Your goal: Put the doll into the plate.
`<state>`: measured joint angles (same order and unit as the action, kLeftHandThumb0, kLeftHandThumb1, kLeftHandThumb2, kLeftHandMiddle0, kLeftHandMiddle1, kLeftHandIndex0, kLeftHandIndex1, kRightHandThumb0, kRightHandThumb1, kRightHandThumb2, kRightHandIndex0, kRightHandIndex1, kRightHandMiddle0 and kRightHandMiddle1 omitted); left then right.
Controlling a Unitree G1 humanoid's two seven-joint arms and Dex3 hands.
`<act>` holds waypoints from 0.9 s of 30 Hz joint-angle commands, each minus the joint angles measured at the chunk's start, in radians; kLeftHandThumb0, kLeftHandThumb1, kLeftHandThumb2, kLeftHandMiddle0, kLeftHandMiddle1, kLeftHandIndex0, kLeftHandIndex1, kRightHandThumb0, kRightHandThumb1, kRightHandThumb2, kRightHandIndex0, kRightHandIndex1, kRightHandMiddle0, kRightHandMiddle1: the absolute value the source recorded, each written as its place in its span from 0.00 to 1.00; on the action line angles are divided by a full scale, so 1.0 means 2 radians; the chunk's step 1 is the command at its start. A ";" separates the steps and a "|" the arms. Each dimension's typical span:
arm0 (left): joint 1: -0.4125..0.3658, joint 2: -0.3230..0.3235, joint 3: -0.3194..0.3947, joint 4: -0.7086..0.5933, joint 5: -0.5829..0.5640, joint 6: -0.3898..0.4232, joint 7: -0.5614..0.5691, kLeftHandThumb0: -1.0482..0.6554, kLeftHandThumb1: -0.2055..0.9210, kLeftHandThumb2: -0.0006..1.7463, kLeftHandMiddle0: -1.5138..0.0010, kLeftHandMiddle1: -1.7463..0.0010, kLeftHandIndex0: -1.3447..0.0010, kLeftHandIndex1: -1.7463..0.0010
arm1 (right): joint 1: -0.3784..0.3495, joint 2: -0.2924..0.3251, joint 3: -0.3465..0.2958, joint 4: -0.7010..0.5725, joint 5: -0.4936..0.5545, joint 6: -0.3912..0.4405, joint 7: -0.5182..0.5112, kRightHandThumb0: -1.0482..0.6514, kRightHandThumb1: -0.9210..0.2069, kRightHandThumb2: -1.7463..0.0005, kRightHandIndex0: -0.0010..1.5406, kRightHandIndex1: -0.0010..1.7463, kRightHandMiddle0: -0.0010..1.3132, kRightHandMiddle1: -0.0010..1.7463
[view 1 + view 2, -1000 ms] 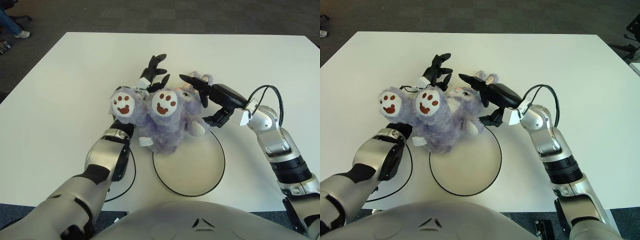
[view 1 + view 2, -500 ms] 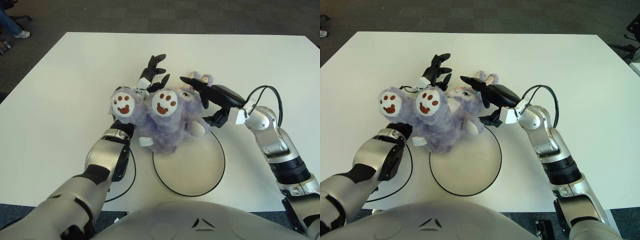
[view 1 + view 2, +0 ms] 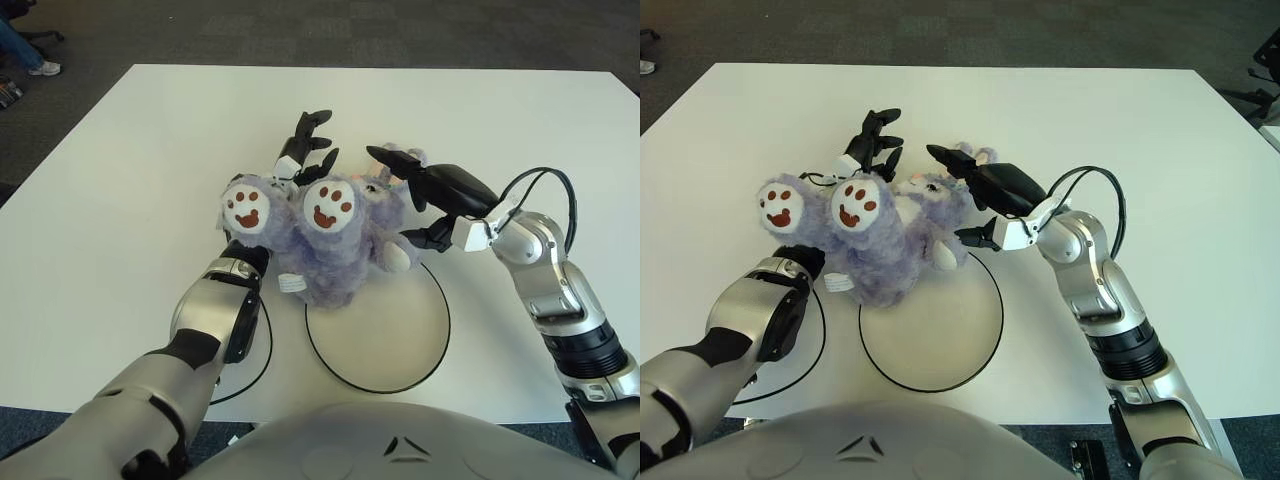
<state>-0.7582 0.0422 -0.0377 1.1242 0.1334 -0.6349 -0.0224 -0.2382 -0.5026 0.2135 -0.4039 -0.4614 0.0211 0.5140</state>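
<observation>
Centrally on the white table (image 3: 120,180): purple doll (image 3: 325,240) on its back, paw soles up, lower body overlapping the 11 o'clock rim of the black-rimmed plate (image 3: 385,335). At the doll's 12 o'clock, left hand (image 3: 305,145), fingers spread, gripping nothing. At 2 o'clock, right hand (image 3: 430,195), fingers extended around the doll's head, not clenched.

left hand (image 3: 305,148) fingers spread, right hand (image 3: 425,195) open-fingered

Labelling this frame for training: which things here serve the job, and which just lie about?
Job: doll, plate, left hand behind the doll, right hand at its head.
Lying about: second ring left of the plate, table.
</observation>
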 commanded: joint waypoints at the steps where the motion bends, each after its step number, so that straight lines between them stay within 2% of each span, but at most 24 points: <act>1: -0.003 0.003 0.003 0.007 -0.002 -0.007 -0.002 0.29 0.87 0.42 0.87 0.39 1.00 0.48 | 0.002 -0.011 -0.012 -0.018 -0.011 0.016 0.005 0.87 0.46 0.32 0.34 1.00 0.02 0.03; 4: -0.004 0.004 0.004 0.008 -0.004 -0.005 -0.007 0.28 0.88 0.42 0.87 0.38 1.00 0.47 | 0.005 -0.015 -0.017 -0.027 -0.019 0.023 0.003 0.87 0.44 0.33 0.33 1.00 0.00 0.11; 5: -0.004 0.004 0.005 0.008 -0.005 -0.003 -0.010 0.28 0.88 0.42 0.86 0.36 1.00 0.47 | 0.004 -0.016 -0.017 -0.028 -0.024 0.025 0.002 0.86 0.36 0.40 0.30 0.99 0.00 0.11; 6: -0.005 0.005 0.005 0.009 -0.006 -0.002 -0.012 0.28 0.88 0.41 0.85 0.33 1.00 0.46 | 0.004 -0.016 -0.017 -0.028 -0.027 0.026 0.002 0.84 0.23 0.53 0.26 0.97 0.00 0.12; 7: -0.005 0.005 0.005 0.009 -0.007 -0.001 -0.013 0.28 0.88 0.41 0.85 0.31 1.00 0.46 | 0.004 -0.016 -0.016 -0.029 -0.028 0.028 0.001 0.83 0.15 0.62 0.24 0.96 0.00 0.12; 8: -0.005 0.005 0.005 0.009 -0.008 0.000 -0.016 0.28 0.88 0.41 0.84 0.30 1.00 0.46 | 0.004 -0.017 -0.018 -0.032 -0.031 0.030 0.001 0.83 0.12 0.65 0.23 0.95 0.00 0.13; 10: -0.004 0.006 0.005 0.007 -0.008 0.003 -0.019 0.30 0.86 0.42 0.80 0.22 1.00 0.41 | 0.006 -0.020 -0.023 -0.039 -0.038 0.036 0.000 0.69 0.37 0.46 0.11 0.64 0.00 0.13; 13: -0.003 0.007 0.004 0.005 -0.007 0.004 -0.021 0.31 0.85 0.43 0.77 0.17 1.00 0.36 | 0.007 -0.021 -0.026 -0.045 -0.044 0.044 0.000 0.64 0.53 0.34 0.05 0.38 0.00 0.12; 14: -0.003 0.007 0.004 0.004 -0.007 0.006 -0.022 0.31 0.85 0.43 0.76 0.16 1.00 0.36 | 0.007 -0.021 -0.027 -0.048 -0.047 0.047 0.000 0.64 0.54 0.33 0.05 0.34 0.00 0.11; 16: -0.003 0.006 0.005 0.003 -0.009 0.009 -0.025 0.32 0.84 0.44 0.74 0.13 1.00 0.34 | 0.007 -0.021 -0.028 -0.051 -0.052 0.051 -0.002 0.64 0.58 0.29 0.04 0.21 0.00 0.09; 17: -0.003 0.006 0.005 0.003 -0.009 0.010 -0.026 0.32 0.84 0.44 0.73 0.12 1.00 0.33 | 0.007 -0.021 -0.028 -0.052 -0.053 0.051 -0.003 0.64 0.59 0.28 0.03 0.16 0.00 0.07; 21: -0.002 0.004 0.007 -0.003 -0.014 0.019 -0.033 0.34 0.82 0.46 0.69 0.08 1.00 0.32 | 0.009 -0.021 -0.033 -0.055 -0.055 0.048 -0.009 0.64 0.61 0.27 0.02 0.10 0.00 0.03; 27: 0.002 0.000 0.012 -0.014 -0.022 0.026 -0.043 0.36 0.79 0.50 0.60 0.01 1.00 0.24 | 0.015 -0.008 -0.043 -0.057 -0.048 0.043 -0.027 0.66 0.62 0.26 0.03 0.07 0.00 0.00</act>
<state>-0.7577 0.0436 -0.0206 1.1123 0.1010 -0.5935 -0.0934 -0.2182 -0.5314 0.1479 -0.5029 -0.5640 0.1152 0.4868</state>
